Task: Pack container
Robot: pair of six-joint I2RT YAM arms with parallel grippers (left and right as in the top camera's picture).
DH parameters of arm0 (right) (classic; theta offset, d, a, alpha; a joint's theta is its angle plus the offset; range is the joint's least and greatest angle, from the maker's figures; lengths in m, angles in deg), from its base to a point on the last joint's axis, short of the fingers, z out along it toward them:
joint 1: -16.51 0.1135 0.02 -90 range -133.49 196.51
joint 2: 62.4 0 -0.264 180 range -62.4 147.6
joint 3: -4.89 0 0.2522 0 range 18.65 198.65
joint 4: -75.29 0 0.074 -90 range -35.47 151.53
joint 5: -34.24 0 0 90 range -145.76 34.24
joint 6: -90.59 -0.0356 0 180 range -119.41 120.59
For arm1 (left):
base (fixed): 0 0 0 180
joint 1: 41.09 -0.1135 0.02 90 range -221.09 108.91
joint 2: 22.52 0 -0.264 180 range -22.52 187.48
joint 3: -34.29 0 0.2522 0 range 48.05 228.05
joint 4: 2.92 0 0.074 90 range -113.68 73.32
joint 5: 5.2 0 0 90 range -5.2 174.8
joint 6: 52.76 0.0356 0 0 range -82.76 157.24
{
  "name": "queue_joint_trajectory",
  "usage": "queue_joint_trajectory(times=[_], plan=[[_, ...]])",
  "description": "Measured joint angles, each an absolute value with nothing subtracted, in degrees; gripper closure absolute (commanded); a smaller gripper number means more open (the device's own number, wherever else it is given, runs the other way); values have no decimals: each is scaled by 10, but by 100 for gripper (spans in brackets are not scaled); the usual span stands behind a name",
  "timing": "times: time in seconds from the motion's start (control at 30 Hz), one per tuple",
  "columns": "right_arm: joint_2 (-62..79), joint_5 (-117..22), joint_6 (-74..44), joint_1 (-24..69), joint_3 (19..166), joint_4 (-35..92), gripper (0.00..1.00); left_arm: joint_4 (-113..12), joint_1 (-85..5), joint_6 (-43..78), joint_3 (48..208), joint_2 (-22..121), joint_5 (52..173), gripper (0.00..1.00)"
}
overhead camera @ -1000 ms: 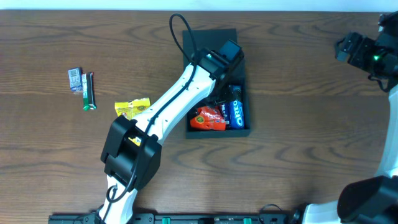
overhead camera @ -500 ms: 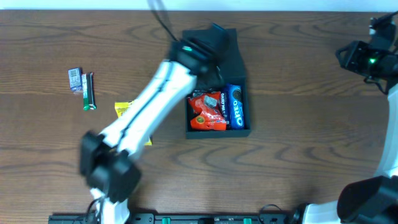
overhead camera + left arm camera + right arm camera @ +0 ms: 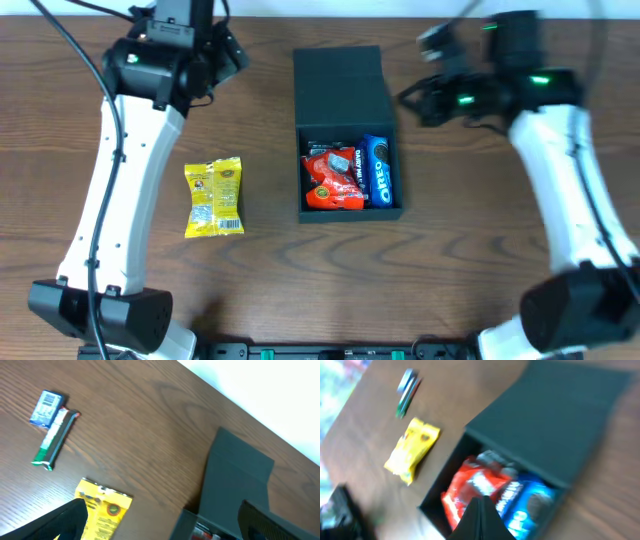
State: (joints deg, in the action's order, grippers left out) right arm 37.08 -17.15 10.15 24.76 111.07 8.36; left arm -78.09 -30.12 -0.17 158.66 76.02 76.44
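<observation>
Dark and matte, the box (image 3: pixel 350 214) sits on the brown wood table (image 3: pixel 480 240). Its lid (image 3: pixel 340 85) is swung back and lies flat on the side away from the arm bases. The open compartment holds at least three snacks close together. A red packet (image 3: pixel 333 182) fills the left part. A blue Oreo packet (image 3: pixel 380 178) stands lengthwise against the right wall. A small grey patch lies on top of the red packet, too small to tell what it is.

A yellow packet (image 3: pixel 214 197) lies flat on the table left of the box and apart from it. Farther left of the box, past the yellow packet, the left wrist view shows a small blue packet (image 3: pixel 47 408). Just beside it lies a thin green stick (image 3: pixel 55 439). In the overhead view the left arm hides both.

The left gripper (image 3: pixel 162 510) hangs above the table, left of the box's lid and well apart from it. Its fingers (image 3: pixel 65 522) are spread wide at the two lower corners of its own view, and nothing lies between them.

The right gripper (image 3: pixel 480 510) is near the box, off the right side of the lid, and looks blurred from overhead. In its own view the fingers are pressed together into one dark wedge. They grip nothing. The wedge shows in front of the box's open compartment, over the red and blue packets. That view is blurred, so I cannot tell whether the tips touch anything.
</observation>
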Motion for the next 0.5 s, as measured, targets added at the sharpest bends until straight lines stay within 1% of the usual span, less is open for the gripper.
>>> queue_joint_trajectory(times=[0.13,0.27,0.5], plan=[[436,-166,120,303,1107,58,99,-780,-328,20,1587,760,769,5],[483,-155,153,347,1098,20,99,-782,-356,44,1587,760,771,5],[490,-166,197,405,1095,-4,99,-782,-372,73,1587,760,771,5]])
